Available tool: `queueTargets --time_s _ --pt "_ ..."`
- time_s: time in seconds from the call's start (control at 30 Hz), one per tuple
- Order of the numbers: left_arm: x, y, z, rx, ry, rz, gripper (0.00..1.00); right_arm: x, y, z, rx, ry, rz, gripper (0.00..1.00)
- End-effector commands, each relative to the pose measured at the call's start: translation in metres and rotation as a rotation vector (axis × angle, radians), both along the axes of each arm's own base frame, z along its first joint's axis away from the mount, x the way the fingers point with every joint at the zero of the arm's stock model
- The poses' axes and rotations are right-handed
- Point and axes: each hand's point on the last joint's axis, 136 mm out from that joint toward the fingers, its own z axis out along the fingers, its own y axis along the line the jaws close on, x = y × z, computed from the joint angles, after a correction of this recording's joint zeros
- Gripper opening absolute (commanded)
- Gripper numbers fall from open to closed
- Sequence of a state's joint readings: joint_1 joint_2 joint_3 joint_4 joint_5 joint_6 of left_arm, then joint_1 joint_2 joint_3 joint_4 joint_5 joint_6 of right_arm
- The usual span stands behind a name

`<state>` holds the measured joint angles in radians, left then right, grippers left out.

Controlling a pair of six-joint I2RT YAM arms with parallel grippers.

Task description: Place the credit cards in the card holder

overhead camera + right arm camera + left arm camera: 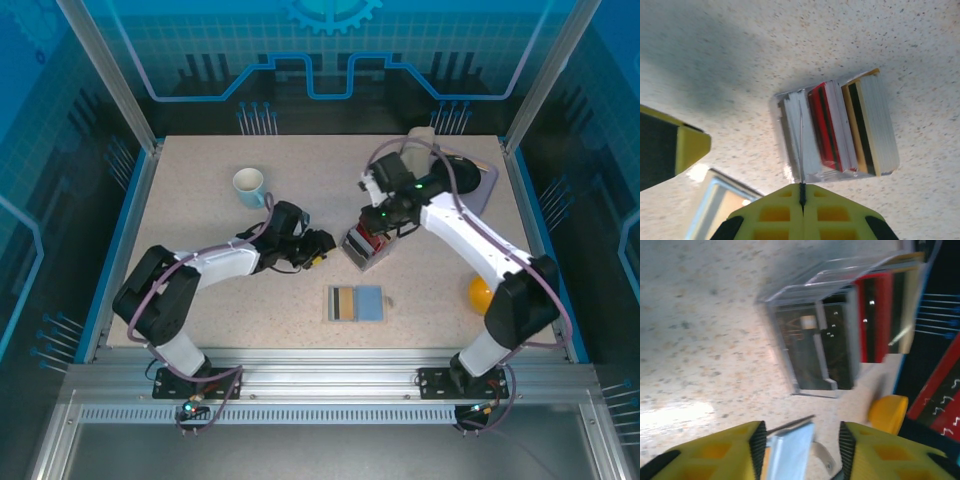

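Overhead and wrist views, read from left to right with the clear box [364, 247] as reference. A pale mug [249, 186] stands on the speckled bench [200, 160], well left of the box and further back. The left fingers [801, 429] lie just left of the box and stand partly apart. A pale blue panel [790, 452] shows between them without filling the gap; whether they touch it cannot be told. The card holder [356, 303] lies opened flat in front of the box, near it but apart, showing grey, tan and blue panels side by side. The box holds the credit cards [830, 125] on edge in three stacks: whitish, red with white, and tan with black. Pale marks on a dark card face are too blurred to read. The right fingers [801, 184] are pressed together on an edge-on card [800, 145] lifted above the box. A yellow ball [480, 293] rests well right of the box.
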<state>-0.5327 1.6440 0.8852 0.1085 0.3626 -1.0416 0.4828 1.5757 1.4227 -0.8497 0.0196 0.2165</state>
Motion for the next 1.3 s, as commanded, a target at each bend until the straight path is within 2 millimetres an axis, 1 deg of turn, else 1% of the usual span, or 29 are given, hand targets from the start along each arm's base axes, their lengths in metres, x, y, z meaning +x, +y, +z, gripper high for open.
queueTargets --time_s 0.0,0.1,0.2,0.27,0.4,0.47,0.53,0.6,0.8,0.9,0.93,0.97,1.0,1.1,1.27 --pt "0.007 -0.009 0.050 -0.168 -0.114 -0.029 0.52 -0.020 0.020 0.029 0.340 0.080 -0.012 0.00" --pt "0.012 -0.016 0.084 -0.273 -0.188 -0.062 0.61 -0.028 0.020 0.050 0.517 0.101 -0.036 0.00" --pt "0.013 -0.028 0.113 -0.358 -0.243 -0.116 0.65 -0.034 0.019 0.059 0.622 0.122 -0.055 0.00" --pt "0.013 -0.032 0.126 -0.396 -0.267 -0.142 0.66 -0.036 0.019 0.062 0.681 0.135 -0.063 0.00" --pt "0.010 -0.037 0.141 -0.442 -0.298 -0.182 0.64 -0.037 0.018 0.063 0.764 0.166 -0.085 0.00" --pt "0.008 -0.039 0.146 -0.459 -0.308 -0.198 0.62 -0.037 0.018 0.064 0.797 0.182 -0.088 0.00" --pt "0.006 -0.040 0.146 -0.460 -0.306 -0.205 0.57 -0.037 0.018 0.065 0.829 0.190 -0.091 0.00" --pt "0.005 -0.041 0.145 -0.462 -0.301 -0.211 0.56 -0.037 0.018 0.064 0.852 0.199 -0.098 0.00" --pt "0.004 -0.042 0.141 -0.451 -0.289 -0.211 0.56 -0.035 0.016 0.062 0.883 0.211 -0.119 0.00" --pt "0.004 -0.042 0.137 -0.434 -0.280 -0.207 0.61 -0.034 0.012 0.061 0.880 0.206 -0.136 0.00" --pt "0.004 -0.042 0.138 -0.436 -0.282 -0.208 0.60 -0.034 0.012 0.060 0.882 0.207 -0.139 0.00" --pt "0.003 -0.043 0.138 -0.437 -0.281 -0.212 0.59 -0.034 0.012 0.060 0.885 0.212 -0.141 0.00" --pt "0.002 -0.044 0.139 -0.440 -0.282 -0.220 0.55 -0.033 0.012 0.060 0.889 0.212 -0.143 0.00" --pt "0.000 -0.047 0.143 -0.449 -0.291 -0.236 0.37 -0.031 0.012 0.059 0.895 0.219 -0.152 0.00" --pt "-0.002 -0.046 0.144 -0.453 -0.300 -0.239 0.14 -0.029 0.009 0.047 0.872 0.237 -0.188 0.00"
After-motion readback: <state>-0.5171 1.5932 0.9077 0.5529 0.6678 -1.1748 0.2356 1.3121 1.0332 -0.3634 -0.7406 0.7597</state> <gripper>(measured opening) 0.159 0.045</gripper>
